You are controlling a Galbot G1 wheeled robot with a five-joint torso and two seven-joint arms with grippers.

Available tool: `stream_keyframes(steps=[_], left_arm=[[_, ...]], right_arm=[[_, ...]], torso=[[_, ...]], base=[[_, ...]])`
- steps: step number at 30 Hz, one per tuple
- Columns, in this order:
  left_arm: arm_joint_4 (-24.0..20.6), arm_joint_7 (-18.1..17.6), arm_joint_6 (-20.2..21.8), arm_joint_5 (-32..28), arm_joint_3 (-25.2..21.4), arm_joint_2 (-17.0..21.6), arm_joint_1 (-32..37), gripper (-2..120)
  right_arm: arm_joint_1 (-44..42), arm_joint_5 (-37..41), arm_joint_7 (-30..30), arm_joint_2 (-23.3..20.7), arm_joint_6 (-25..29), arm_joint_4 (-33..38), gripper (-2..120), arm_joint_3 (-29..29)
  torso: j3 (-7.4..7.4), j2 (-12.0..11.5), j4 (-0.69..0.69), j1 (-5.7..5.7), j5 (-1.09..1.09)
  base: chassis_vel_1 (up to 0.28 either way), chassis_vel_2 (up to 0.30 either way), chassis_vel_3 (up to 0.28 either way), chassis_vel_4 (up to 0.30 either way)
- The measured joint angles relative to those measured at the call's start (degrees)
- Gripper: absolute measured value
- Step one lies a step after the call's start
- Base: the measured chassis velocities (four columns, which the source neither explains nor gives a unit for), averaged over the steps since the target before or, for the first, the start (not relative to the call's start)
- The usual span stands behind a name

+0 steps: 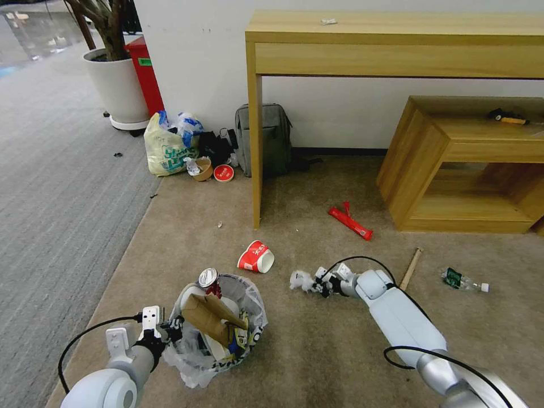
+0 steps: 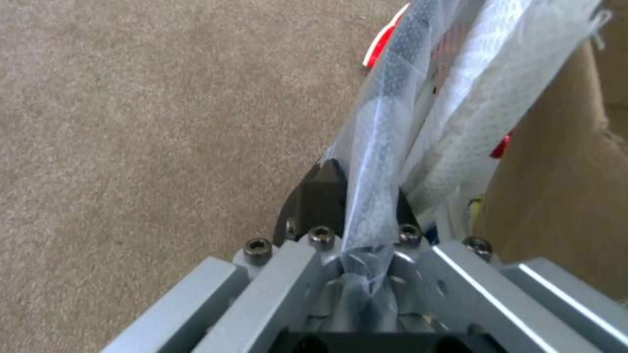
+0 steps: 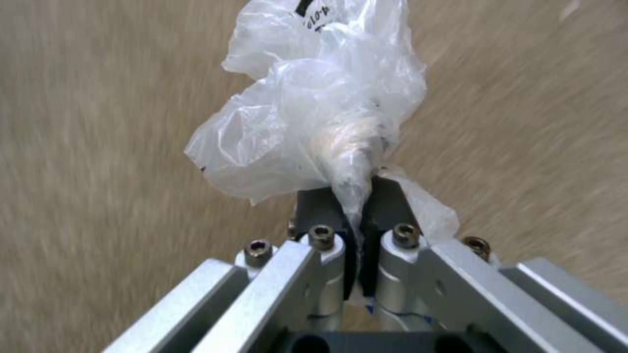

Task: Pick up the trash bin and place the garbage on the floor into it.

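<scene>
Two grippers at work on beige carpet (image 1: 317, 351): the left gripper (image 1: 170, 330) pinches the bag-lined rim of the trash bin (image 1: 218, 331), already stuffed with cardboard and a can, while the right gripper (image 1: 318, 281) pinches a crumpled plastic wrapper (image 3: 314, 103) low over the floor. Judged next: carry it across to the bin's mouth, near to its left.

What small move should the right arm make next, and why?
Probably carry the crumpled plastic wrapper over to the trash bin. The right gripper is shut on it, low over the floor, while the left gripper holds the bin's rim nearby.
</scene>
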Motion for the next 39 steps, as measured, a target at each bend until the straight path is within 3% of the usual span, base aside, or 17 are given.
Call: stream_keyframes(steps=[5,7,12,15,16,19,23,30,39], left_arm=[[0.1,0.0,0.0,0.0,-0.1,0.0,-0.2,0],[0.2,0.0,0.0,-0.1,-0.1,0.1,-0.4,0],[0.4,0.0,0.0,-0.1,0.0,0.2,-0.5,0],[0.8,0.0,0.1,0.3,0.4,0.2,-0.9,0],[0.8,0.0,0.1,0.3,0.4,0.2,-0.9,0],[1.4,-0.3,0.8,0.7,1.1,0.3,-2.2,0],[1.8,-0.8,1.6,0.4,1.7,0.7,-3.7,0],[2.6,-1.5,2.1,-0.6,2.1,0.9,-5.4,0],[3.8,-2.1,2.7,-1.2,2.8,1.6,-7.2,0]], right_arm=[[-2.1,4.6,1.1,-1.9,-0.2,6.7,0,1.9],[-3.7,8.6,1.2,-3.7,-0.6,13.3,0,4.3],[-4.6,11.4,1.2,-4.8,-1.4,19.0,0,5.9],[-5.8,18.1,1.3,-7.7,-4.5,33.0,0,7.5],[-5.8,18.1,1.3,-7.7,-4.5,33.0,0,7.5],[-6.2,27.0,1.5,-9.6,-9.3,46.0,0,4.3],[-6.6,31.7,1.3,-10.4,-11.7,53.4,0,-0.3],[-7.0,34.6,1.6,-11.3,-12.8,56.5,0,-5.8],[-7.4,31.6,1.9,-10.0,-12.3,54.8,0,-13.7]], torso=[[0.0,0.0,0.0,0.0,0.01],[0.0,0.0,-0.01,0.0,0.01],[0.0,0.0,-0.02,0.0,0.0],[0.0,0.0,0.0,0.0,-0.01],[0.0,0.0,0.0,0.0,-0.01],[0.0,0.0,0.0,0.0,-0.01],[0.0,0.0,0.0,0.0,0.0],[0.0,0.0,0.0,0.0,-0.01],[0.0,0.0,0.0,0.0,-0.01]], base=[[0.0,0.0,0.0,0.0],[0.0,0.0,0.0,0.0],[0.0,0.0,0.0,0.0],[0.0,0.0,0.0,0.0],[0.0,0.0,0.0,0.0],[0.0,0.0,0.0,0.0],[0.0,0.0,0.0,0.0],[0.0,0.0,0.0,0.0],[0.0,0.0,0.0,0.0]])
